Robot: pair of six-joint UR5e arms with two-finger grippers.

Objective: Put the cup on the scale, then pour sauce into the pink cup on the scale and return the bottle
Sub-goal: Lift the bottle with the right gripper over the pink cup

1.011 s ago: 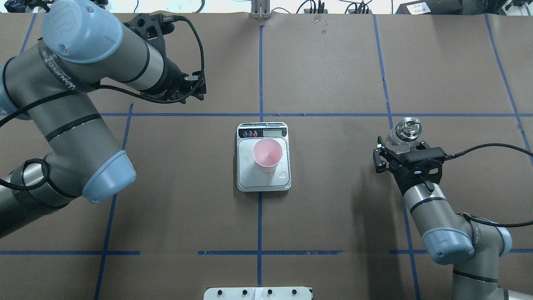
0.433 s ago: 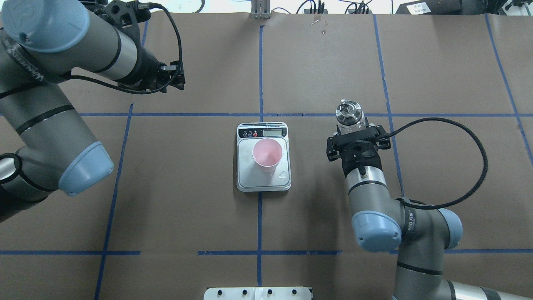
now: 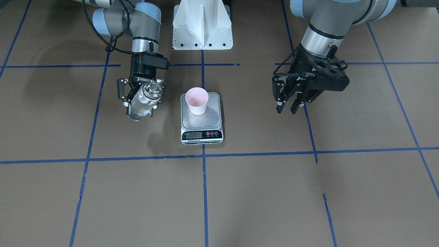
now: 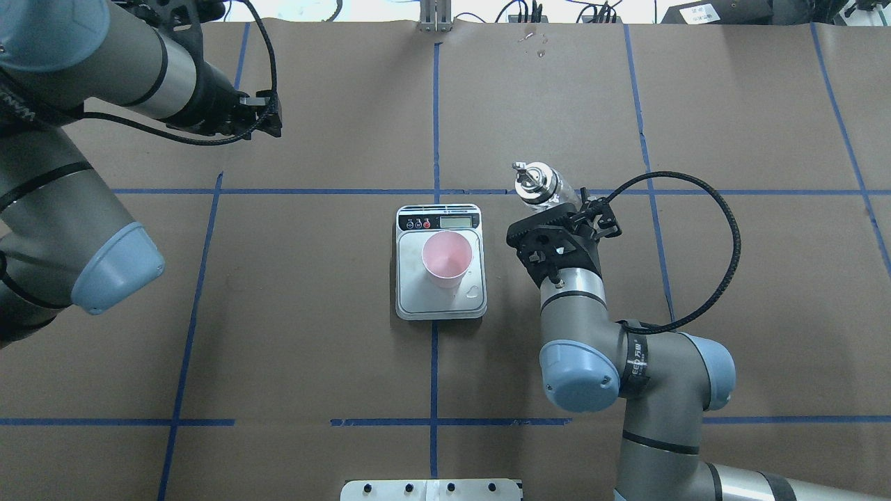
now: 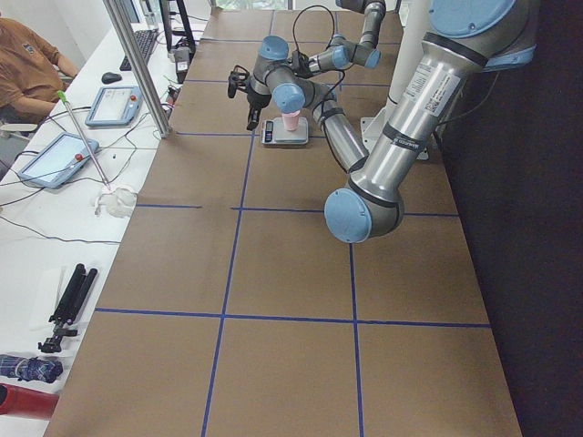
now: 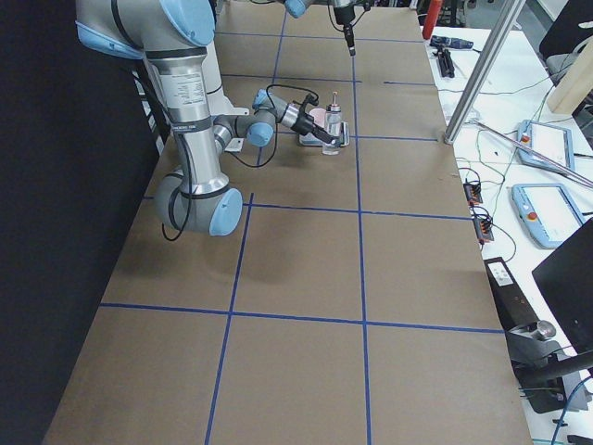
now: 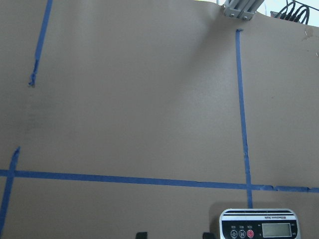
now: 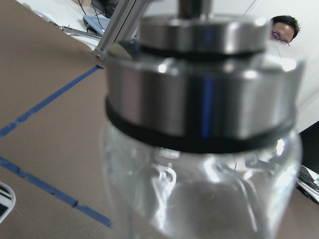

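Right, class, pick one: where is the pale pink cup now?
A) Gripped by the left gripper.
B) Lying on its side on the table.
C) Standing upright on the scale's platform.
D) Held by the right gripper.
C: the pink cup stands upright on the steel platform of the scale, touched by neither gripper. The right gripper holds the glass bottle beside it, and the left gripper is empty.

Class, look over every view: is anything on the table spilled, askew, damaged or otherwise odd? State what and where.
One small thing: a clear droplet-like outline sits on the scale, at the lower right corner of its platform in the overhead view, beside the cup. It may be spilled liquid. The cup stands upright.
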